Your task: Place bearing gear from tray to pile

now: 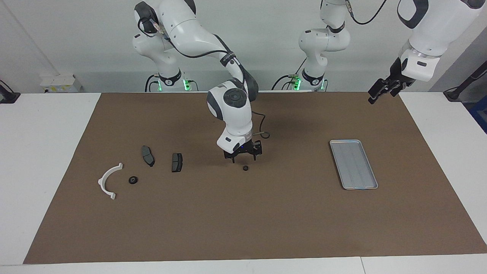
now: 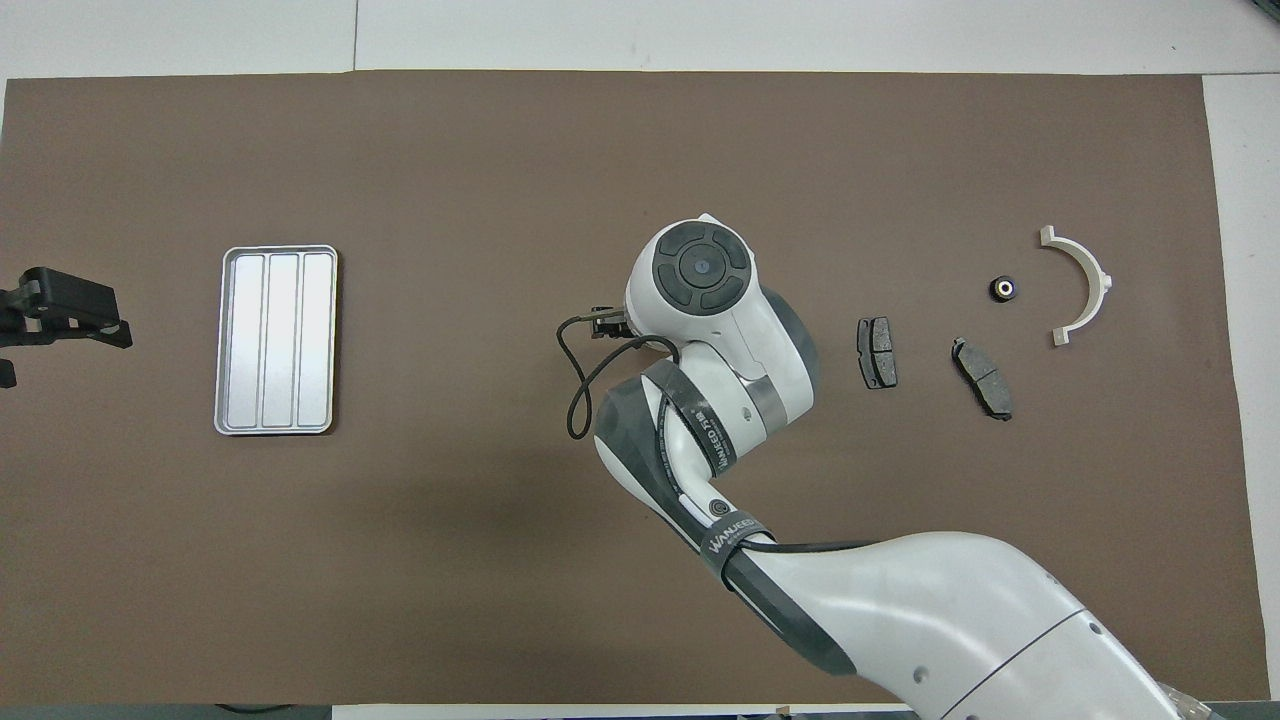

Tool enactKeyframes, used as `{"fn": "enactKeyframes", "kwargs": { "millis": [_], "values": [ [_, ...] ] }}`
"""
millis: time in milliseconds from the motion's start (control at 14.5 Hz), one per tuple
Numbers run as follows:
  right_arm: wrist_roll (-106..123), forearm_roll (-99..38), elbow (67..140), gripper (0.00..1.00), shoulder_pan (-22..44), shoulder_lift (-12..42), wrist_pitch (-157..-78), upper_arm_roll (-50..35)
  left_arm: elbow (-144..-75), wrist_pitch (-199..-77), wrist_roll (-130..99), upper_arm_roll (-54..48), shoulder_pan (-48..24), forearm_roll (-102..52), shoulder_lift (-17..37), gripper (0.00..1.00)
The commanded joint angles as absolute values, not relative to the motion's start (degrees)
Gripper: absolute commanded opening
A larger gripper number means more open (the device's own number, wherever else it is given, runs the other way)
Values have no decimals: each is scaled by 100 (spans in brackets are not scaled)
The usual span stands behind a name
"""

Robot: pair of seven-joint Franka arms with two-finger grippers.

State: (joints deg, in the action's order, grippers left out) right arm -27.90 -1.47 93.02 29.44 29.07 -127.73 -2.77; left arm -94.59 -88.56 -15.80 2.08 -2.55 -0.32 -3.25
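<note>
Facing view: right gripper [image 1: 243, 158] low over a small black bearing gear [image 1: 245, 168] on the brown mat [image 1: 266, 228], fingers spread, not touching it; a 2nd gear [image 1: 132, 180] sits in the pile beside the white half-ring bracket [image 1: 108, 180] w/ two brake pads [image 1: 148, 155], tray [image 1: 353, 164] bare toward left arm's end. Overhead view: right arm hides the mid gear, left gripper [image 2: 62, 312] waits over the mat's edge near tray [image 2: 277, 340], fingers apart.
</note>
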Motion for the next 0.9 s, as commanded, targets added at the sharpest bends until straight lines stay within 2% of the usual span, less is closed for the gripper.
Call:
{"fn": "enactKeyframes", "kwargs": {
  "millis": [0, 622, 829],
  "values": [
    [-2585, -176, 9185, 91, 2787, 2988, -12744, -325, -9897, -9456, -1485, 141, -123, -132, -519, 100],
    [-2540, -237, 9132, 89, 2856, 3234, -12929, -325, -9923, -9422, -1433, -114, 194, -211, -475, 100],
    [-2540, -264, 8930, 89, 2865, 3366, -12937, -325, -9730, -9457, -1433, -132, 167, -211, -282, 100]
  ]
}}
